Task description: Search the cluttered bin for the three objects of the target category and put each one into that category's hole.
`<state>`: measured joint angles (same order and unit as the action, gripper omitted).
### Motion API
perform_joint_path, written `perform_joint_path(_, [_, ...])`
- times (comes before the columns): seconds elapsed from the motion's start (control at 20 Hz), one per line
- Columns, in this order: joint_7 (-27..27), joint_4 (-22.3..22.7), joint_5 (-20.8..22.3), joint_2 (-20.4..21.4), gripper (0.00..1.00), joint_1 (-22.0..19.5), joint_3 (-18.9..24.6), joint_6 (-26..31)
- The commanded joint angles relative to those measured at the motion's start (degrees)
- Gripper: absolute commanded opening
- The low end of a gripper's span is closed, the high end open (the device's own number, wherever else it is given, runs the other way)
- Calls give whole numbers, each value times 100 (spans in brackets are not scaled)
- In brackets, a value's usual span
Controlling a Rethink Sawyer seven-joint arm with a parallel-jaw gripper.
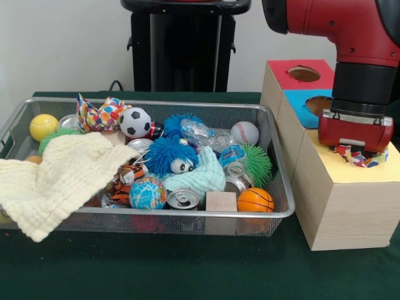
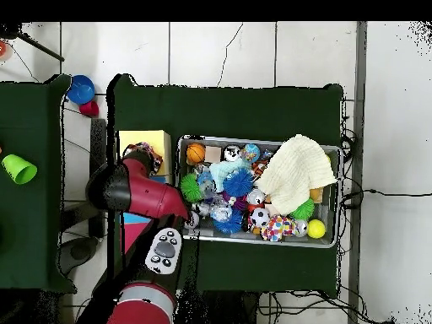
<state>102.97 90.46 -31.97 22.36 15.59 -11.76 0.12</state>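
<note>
The wire mesh bin (image 1: pixel 187 212) stands left of the pale wooden boxes. My gripper (image 1: pixel 355 149) hangs over the yellow-surround hole (image 1: pixel 369 164) of the largest box (image 1: pixel 344 206). A confetti cloth (image 1: pixel 353 156) shows just under the gripper, at the hole's rim. How the gripper stands on it is hidden by the red wrist. A second confetti cloth (image 1: pixel 100 115) lies at the bin's far left corner. It also shows in the overhead view (image 2: pixel 281 226). No third one shows. In the overhead view the gripper (image 2: pixel 143 156) is above the yellow box top (image 2: pixel 150 139), left of the bin (image 2: pixel 253 140).
A big pale-yellow waffle cloth (image 1: pixel 59 181) drapes over the bin's left front rim. A mint cloth (image 1: pixel 200 175), balls, cans and a wooden block (image 1: pixel 221 201) fill the bin. The blue-surround hole (image 1: pixel 319 103) and red-surround hole (image 1: pixel 304 74) lie behind the yellow one.
</note>
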Motion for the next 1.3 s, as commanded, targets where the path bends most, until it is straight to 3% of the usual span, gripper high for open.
perform_joint_path(0.05, [890, 751, 239, -348, 0, -58, 235, 802])
perform_joint_path(0.55, [949, 566, 189, -152, 0, 253, -267, 1569])
perform_joint_path(1.1, [961, 388, 299, 398, 0, 506, -690, 2194])
perform_joint_path(1.3, [897, 382, 316, 368, 0, 459, -620, 2108])
